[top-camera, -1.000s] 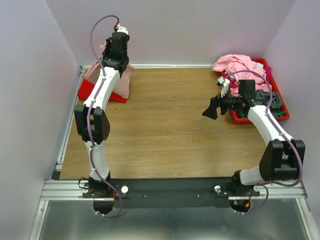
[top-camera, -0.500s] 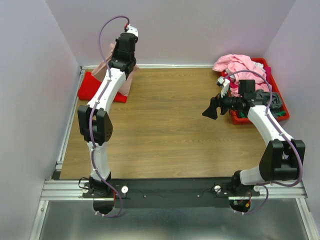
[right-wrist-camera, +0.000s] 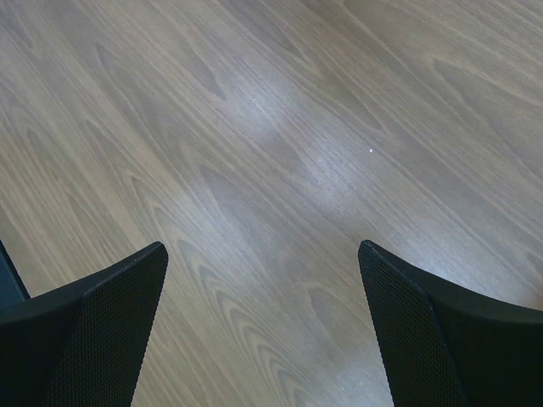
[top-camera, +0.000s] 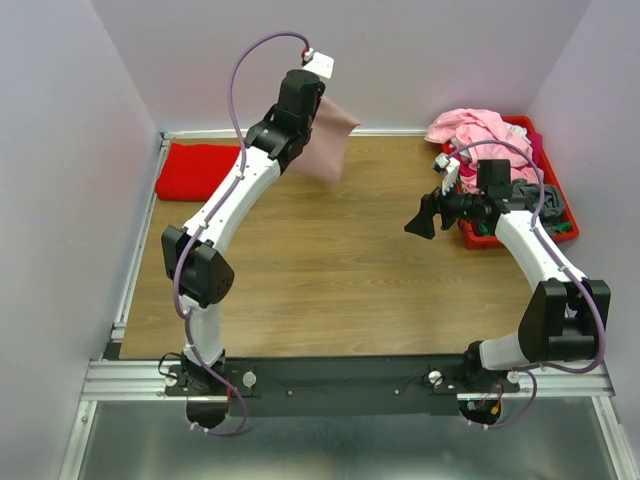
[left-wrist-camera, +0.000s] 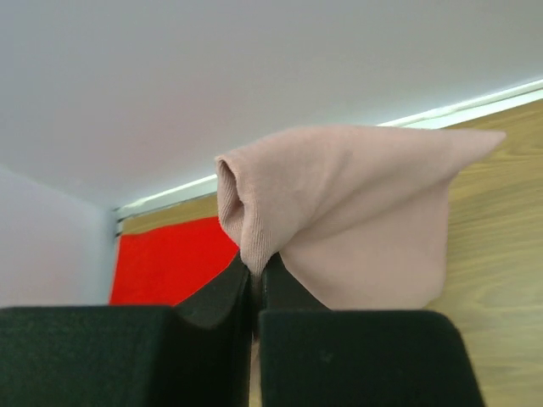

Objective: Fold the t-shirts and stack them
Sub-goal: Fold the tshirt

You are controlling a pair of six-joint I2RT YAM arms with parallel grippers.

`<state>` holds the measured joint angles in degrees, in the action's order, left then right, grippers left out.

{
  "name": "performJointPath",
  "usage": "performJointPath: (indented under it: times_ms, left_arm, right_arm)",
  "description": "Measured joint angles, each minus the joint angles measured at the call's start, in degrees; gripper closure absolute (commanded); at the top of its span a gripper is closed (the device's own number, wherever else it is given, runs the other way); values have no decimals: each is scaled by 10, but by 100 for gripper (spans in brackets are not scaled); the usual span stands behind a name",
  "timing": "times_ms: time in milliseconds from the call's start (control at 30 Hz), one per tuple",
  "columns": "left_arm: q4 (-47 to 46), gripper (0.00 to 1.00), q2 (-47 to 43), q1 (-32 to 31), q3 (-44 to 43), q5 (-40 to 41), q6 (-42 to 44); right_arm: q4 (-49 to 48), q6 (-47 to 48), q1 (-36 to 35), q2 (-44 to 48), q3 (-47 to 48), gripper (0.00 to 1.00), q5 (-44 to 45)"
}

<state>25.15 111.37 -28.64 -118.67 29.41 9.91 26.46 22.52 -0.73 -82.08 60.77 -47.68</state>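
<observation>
Pink shirt (top-camera: 330, 140) lifted off red shirt (top-camera: 200, 170) and swung right, clenched in left end effector (left-wrist-camera: 254, 273); laying-out for folding judged next. Right end effector (right-wrist-camera: 261, 254) released, empty.

The dusty-pink shirt (top-camera: 332, 145) at 12 o'clock is plain and finely ribbed. At 10 o'clock, the red shirt (top-camera: 200, 172) is solid bright red. The table (top-camera: 330, 270) is brown wood grain. At 2 o'clock, a red bin (top-camera: 566, 218) holds light pink cloth (top-camera: 475, 128), some magenta, and what looks like grey cloth (top-camera: 548, 200).
</observation>
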Motion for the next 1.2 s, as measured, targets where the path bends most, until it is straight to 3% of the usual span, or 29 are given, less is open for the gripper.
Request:
performJointPath:
  times_ms: [167, 267, 600, 700, 1000, 1200]
  left_arm:
    - [10, 100, -16, -20, -21, -101, -76]
    - [-9, 100, -50, -25, 24, -169, -126]
    - [-193, 100, -257, -24, 578, -376, -322]
    - [-213, 100, -294, -24, 690, -407, -377]
    - [-282, 100, -431, 21, 766, -408, -476]
    - [-331, 100, -451, 79, 823, -418, -520]
  right_arm:
    - [0, 0, 0, 0, 0, 0, 12]
    - [0, 1, 0, 0, 0, 0, 26]
    - [11, 25, 31, 7, 0, 0, 31]
    - [42, 49, 30, -2, 3, 0, -1]
    - [86, 82, -9, -70, 8, 0, -61]
    - [99, 91, -39, -97, 8, 0, -67]
